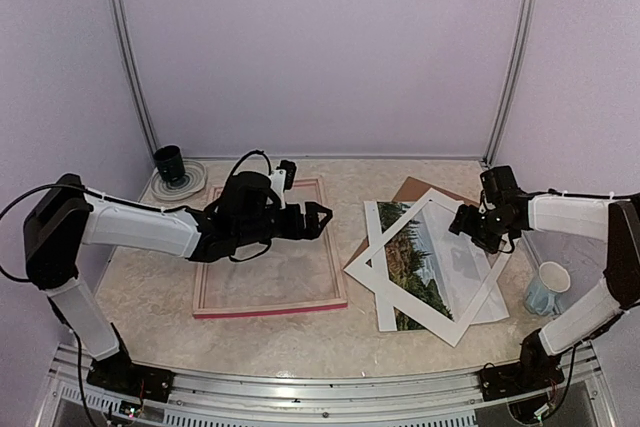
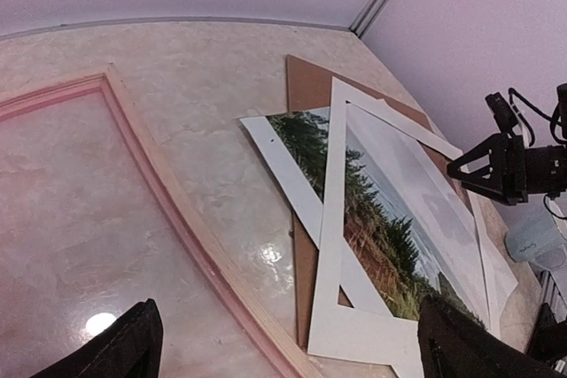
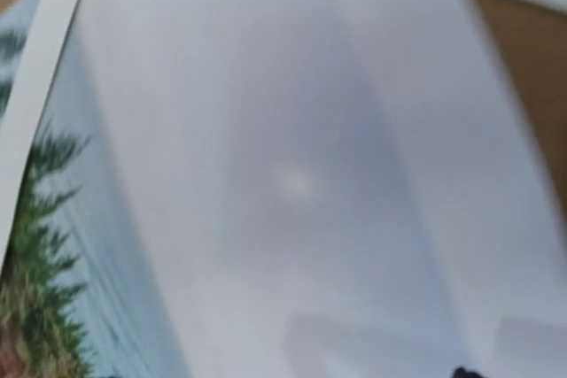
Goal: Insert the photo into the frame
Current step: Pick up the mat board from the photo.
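The frame (image 1: 270, 304) lies flat on the table left of centre, pale wood side up with a pink-red near edge; its rail (image 2: 151, 165) crosses the left wrist view. My left gripper (image 1: 315, 217) hovers over the frame's far right corner, open and empty (image 2: 288, 329). To the right lies the photo (image 1: 425, 262), trees and water print up, resting on a brown backing board (image 1: 415, 190). A white mat (image 1: 455, 332) lies skewed on top of the photo (image 2: 390, 219). My right gripper (image 1: 468, 225) hangs low over the photo's pale sky (image 3: 266, 174), open and holding nothing.
A pale mug (image 1: 547, 287) stands at the right edge beside the right arm. A black cup on a round coaster (image 1: 170, 162) sits at the back left corner. Walls close the table at the back and both sides.
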`<action>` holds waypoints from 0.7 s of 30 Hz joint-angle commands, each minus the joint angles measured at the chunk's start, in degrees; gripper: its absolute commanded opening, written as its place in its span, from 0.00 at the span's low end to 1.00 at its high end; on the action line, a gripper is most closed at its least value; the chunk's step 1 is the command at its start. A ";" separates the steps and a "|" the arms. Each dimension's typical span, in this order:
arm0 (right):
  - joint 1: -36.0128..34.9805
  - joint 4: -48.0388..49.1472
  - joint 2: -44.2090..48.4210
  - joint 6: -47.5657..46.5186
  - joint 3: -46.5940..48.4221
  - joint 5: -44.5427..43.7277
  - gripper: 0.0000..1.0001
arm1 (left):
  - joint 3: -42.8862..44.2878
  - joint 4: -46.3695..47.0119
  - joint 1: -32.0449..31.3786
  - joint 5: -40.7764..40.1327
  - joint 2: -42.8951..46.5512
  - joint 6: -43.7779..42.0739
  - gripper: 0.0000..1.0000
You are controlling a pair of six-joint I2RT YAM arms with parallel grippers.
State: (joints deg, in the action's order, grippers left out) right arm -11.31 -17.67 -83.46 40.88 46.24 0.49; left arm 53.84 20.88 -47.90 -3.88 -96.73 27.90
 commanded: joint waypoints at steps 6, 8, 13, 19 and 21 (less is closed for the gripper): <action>6.92 -6.18 7.60 1.50 -3.66 -4.69 0.87 | 12.60 1.29 -5.05 10.35 -10.23 -3.35 0.99; 8.27 -6.97 8.78 1.51 -4.40 -4.82 0.87 | 14.27 1.26 -5.38 12.21 -12.10 -2.69 0.99; 10.69 -8.06 12.03 1.51 -6.07 -5.42 0.87 | 17.80 0.78 -6.47 15.91 -16.53 -2.04 0.99; 14.96 -7.56 11.24 0.62 -7.30 -2.54 0.88 | 22.22 -1.45 -7.89 19.49 -21.36 -2.65 0.99; 15.13 -7.22 10.33 0.33 -7.75 -2.06 0.88 | 23.45 -2.54 -8.35 20.27 -22.48 -3.03 0.99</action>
State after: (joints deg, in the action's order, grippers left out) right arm 2.68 -24.34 -72.12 41.69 39.86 -3.16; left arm 74.04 20.45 -55.09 12.71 -116.90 25.85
